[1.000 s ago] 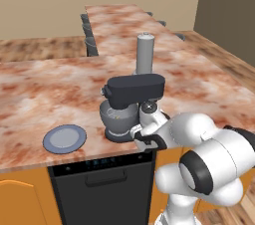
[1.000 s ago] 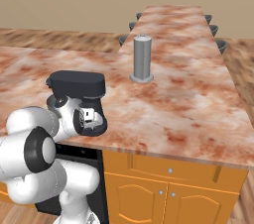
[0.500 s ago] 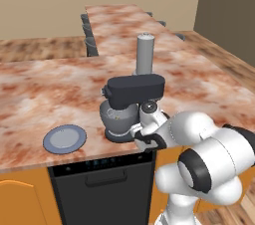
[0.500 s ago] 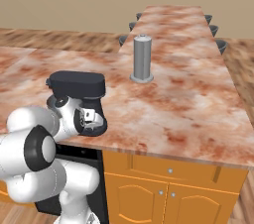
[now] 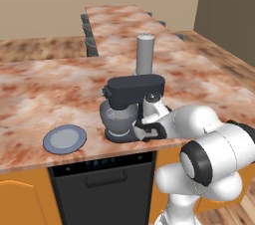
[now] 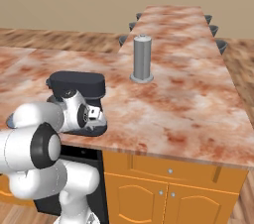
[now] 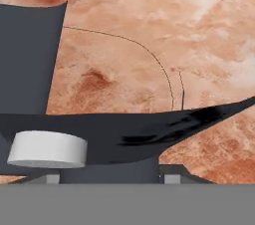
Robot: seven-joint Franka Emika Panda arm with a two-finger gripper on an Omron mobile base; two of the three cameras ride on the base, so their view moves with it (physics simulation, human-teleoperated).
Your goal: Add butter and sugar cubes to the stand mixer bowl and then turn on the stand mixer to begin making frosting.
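Observation:
The stand mixer (image 5: pixel 133 92) stands near the counter's front edge, its black head over the grey stand mixer bowl (image 5: pixel 118 118). A pale fleck lies inside the bowl; I cannot tell whether it is the butter or the sugar cubes. My gripper (image 5: pixel 145 131) is low at the mixer's right side, against its dark base (image 6: pixel 97 117). In the hand view the gripper (image 7: pixel 109 179) looks open, its fingertips (image 7: pixel 52 178) set apart just below the mixer's pale round knob (image 7: pixel 47 149). The dark base (image 7: pixel 149 132) and the column (image 7: pixel 27 55) are very close.
A flat blue-grey plate (image 5: pixel 64 138) lies left of the mixer. A tall grey cylinder (image 5: pixel 144 53) stands behind it (image 6: pixel 142 59). Several stools line the far counter arm (image 5: pixel 88 35). A dark dishwasher front (image 5: pixel 102 189) sits under the counter edge.

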